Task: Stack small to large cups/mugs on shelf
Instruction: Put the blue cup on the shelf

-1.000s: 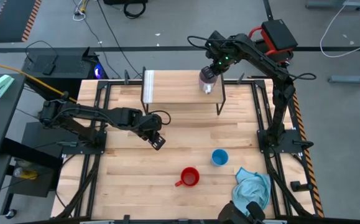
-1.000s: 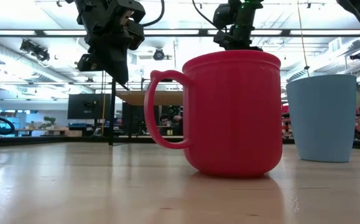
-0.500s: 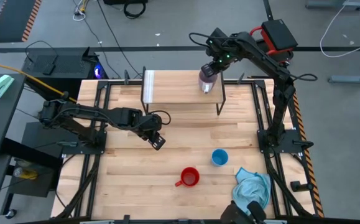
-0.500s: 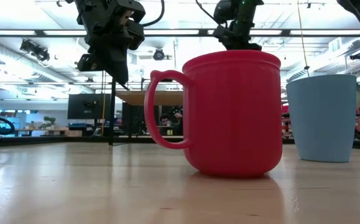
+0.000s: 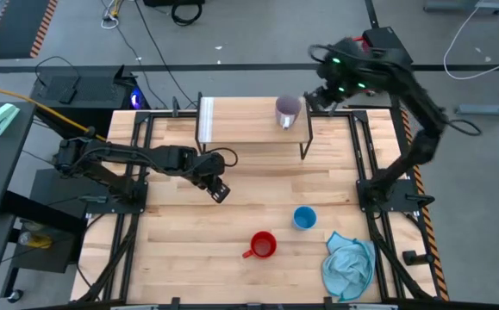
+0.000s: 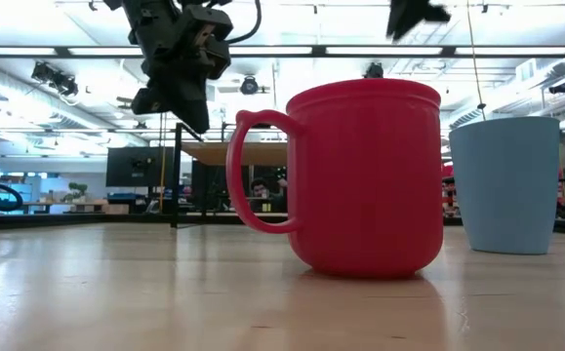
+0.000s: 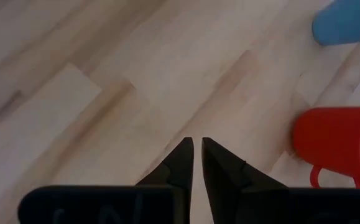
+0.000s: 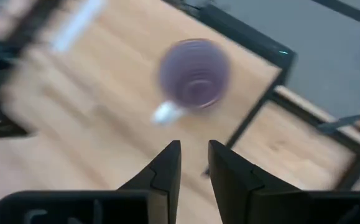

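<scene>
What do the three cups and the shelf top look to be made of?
Purple-grey mug: probably translucent plastic, since the shelf's pale wood shows faintly through its wall.
Red mug: opaque, likely plastic; smooth, soft sheen, faint ribbing.
Light blue cup: opaque, matte, probably plastic.
Shelf: light wood with visible grain, on thin black legs, likely metal.

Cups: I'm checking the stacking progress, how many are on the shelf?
1: the purple mug stands on the shelf; the red mug and blue cup remain on the table.

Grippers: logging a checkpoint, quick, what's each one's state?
Left gripper: jaws closed, empty, above the table.
Right gripper: jaws slightly open, empty, raised to the right of the purple mug.
</scene>
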Controlling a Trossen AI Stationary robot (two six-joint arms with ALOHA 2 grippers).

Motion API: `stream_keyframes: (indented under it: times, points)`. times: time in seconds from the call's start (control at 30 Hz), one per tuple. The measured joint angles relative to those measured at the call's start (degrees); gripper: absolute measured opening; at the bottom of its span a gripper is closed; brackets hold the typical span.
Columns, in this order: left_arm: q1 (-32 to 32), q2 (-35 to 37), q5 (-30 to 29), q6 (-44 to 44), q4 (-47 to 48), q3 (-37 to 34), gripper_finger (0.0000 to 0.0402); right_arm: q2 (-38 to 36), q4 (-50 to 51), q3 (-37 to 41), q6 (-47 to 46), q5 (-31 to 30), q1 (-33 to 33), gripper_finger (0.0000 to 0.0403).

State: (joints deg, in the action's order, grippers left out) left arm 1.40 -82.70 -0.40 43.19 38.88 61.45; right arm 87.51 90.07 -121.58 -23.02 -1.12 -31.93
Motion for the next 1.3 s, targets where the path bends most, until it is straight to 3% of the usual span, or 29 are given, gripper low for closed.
stream_keyframes:
  times: [0.33,0.47,0.63,0.77,0.93,1.07,1.3]
  points:
    - [2.68,-0.02,0.02,-3.41,-2.74,0.00,0.0041,-12.28,-0.16,2.83,-22.85,-6.40,28.87,0.0089]
    - [3.04,-0.02,0.04,-3.87,-2.76,0.00,0.0037,-14.36,-0.14,11.88,-31.94,-8.44,39.64,0.0089]
    - [3.01,-0.02,0.11,-4.01,-2.76,0.00,0.0040,-14.76,-0.05,29.69,-41.15,-8.47,48.68,0.0089]
    - [3.01,-0.02,0.11,-4.01,-2.75,0.00,0.0043,-13.97,-1.61,42.17,-47.34,-8.15,52.66,0.0089]
    - [3.01,-0.02,0.61,-3.99,-2.73,0.00,0.0039,-11.98,-13.69,51.89,-48.35,-5.85,54.65,0.0089]
    - [3.01,-0.02,0.66,-3.97,-2.70,0.00,0.0041,-9.76,-19.68,54.85,-48.38,-5.66,54.74,0.0089]
    - [3.01,-0.02,0.70,-3.86,-2.69,0.00,0.0045,-4.33,-21.09,54.93,-45.15,-5.66,54.04,0.0089]
